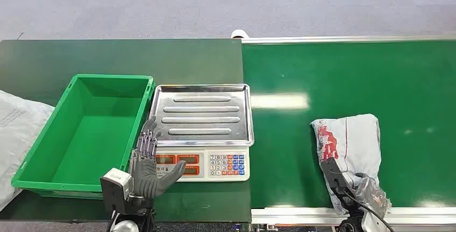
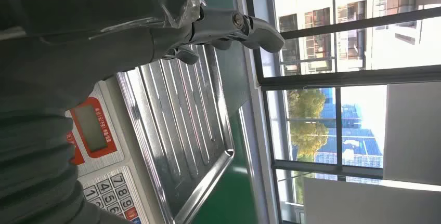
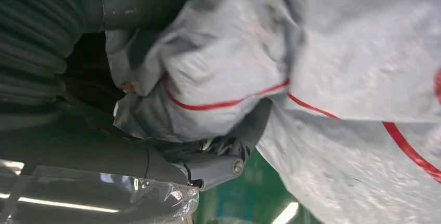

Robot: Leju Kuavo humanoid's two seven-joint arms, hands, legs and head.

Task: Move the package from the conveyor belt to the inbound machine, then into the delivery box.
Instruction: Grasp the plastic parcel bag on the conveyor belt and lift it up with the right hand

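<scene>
One package (image 1: 352,143) is lying on the belt (image 1: 344,76), right robot hand (image 1: 349,186) clamping its near end. Left robot hand (image 1: 150,162) is hovering, fingers apart, near the scale (image 1: 203,114).

Head high, downward; wrists close-up.

The scale (image 2: 99,151) carries a keypad (image 2: 117,193) with readable digits 4, 7, 8 and 9 on its white keys. Its red display windows (image 2: 91,128) show no legible figures. Red print on the package (image 1: 352,140) is too blurred to read.
</scene>
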